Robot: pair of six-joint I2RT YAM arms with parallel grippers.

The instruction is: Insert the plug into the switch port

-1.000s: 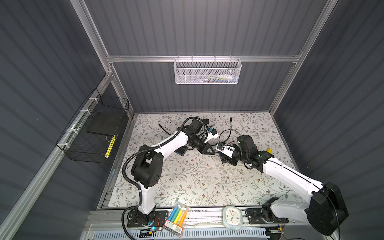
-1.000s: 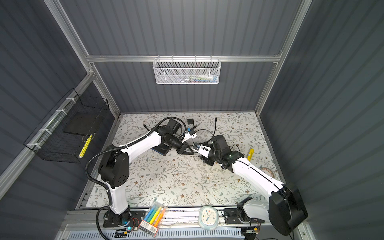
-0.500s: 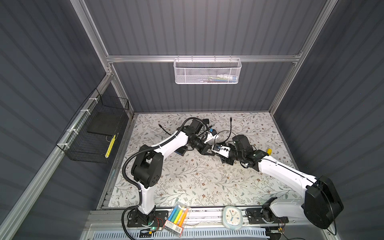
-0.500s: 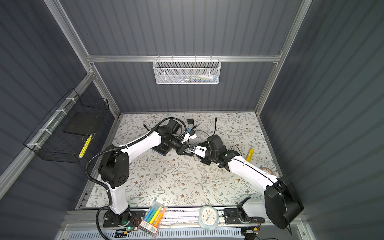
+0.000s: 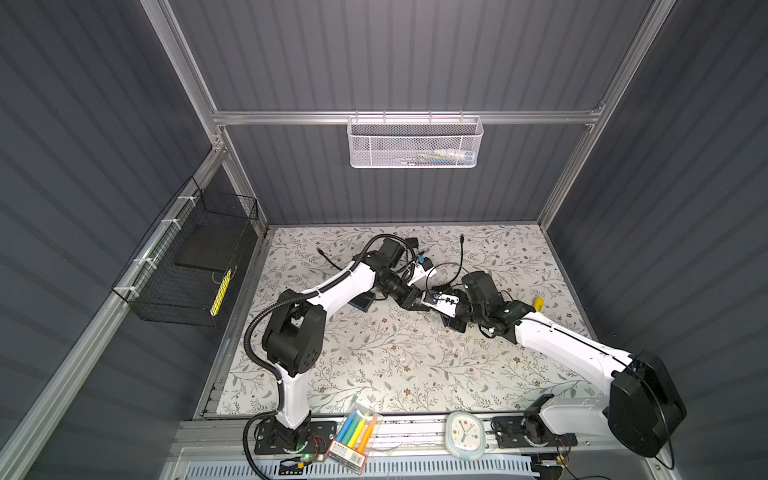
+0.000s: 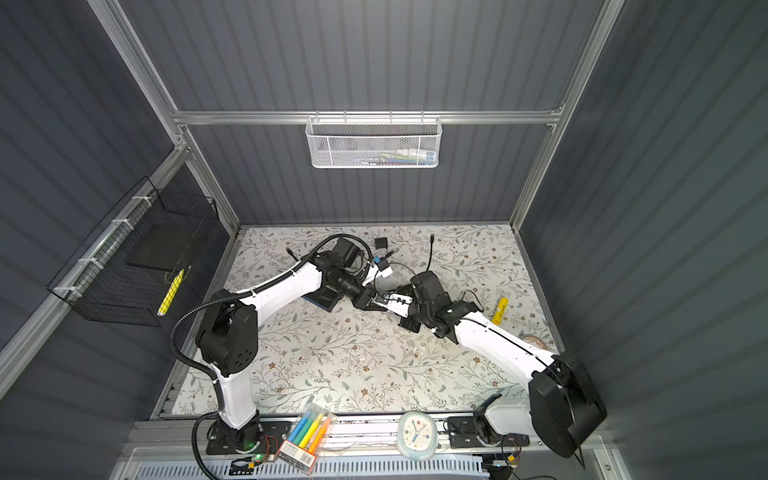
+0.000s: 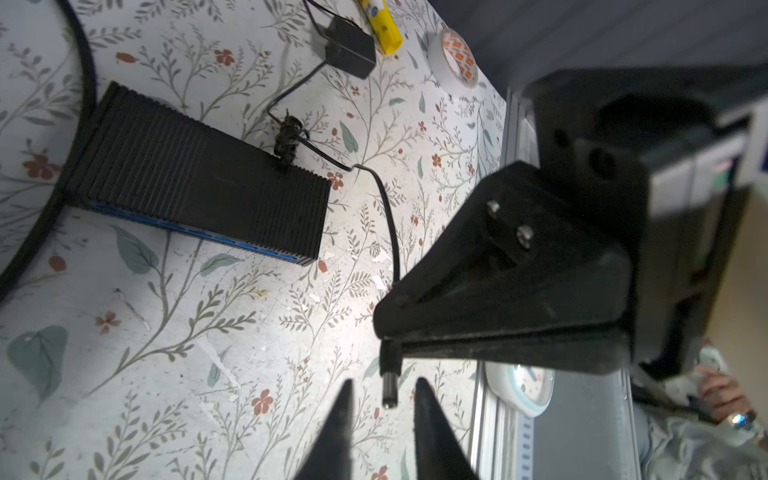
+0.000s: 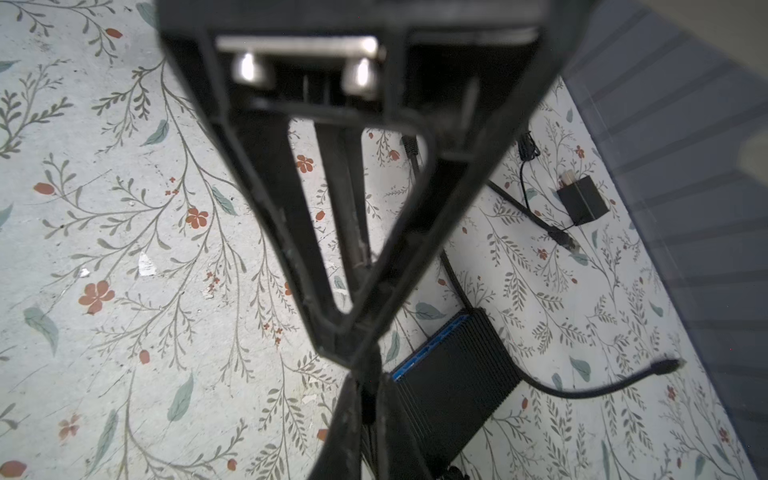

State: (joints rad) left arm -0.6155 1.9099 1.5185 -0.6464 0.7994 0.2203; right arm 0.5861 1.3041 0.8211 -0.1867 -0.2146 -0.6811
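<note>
The right fingers [image 7: 490, 299] were clenched on the black body of the barrel plug [image 7: 389, 386], whose metal tip stuck out past them. The left fingers [image 7: 341, 419] stood released, one on either side of that tip, not touching it. Both pairs met above the middle of the floral bench [image 5: 374, 365]. The switch [image 7: 199, 183], a ribbed black box with a blue port face, lay flat to their left, apart from the plug. The plug's thin cable [image 7: 390, 216] ran off to a black power adapter [image 7: 349, 54] beside a yellow glue stick [image 7: 382, 29].
</note>
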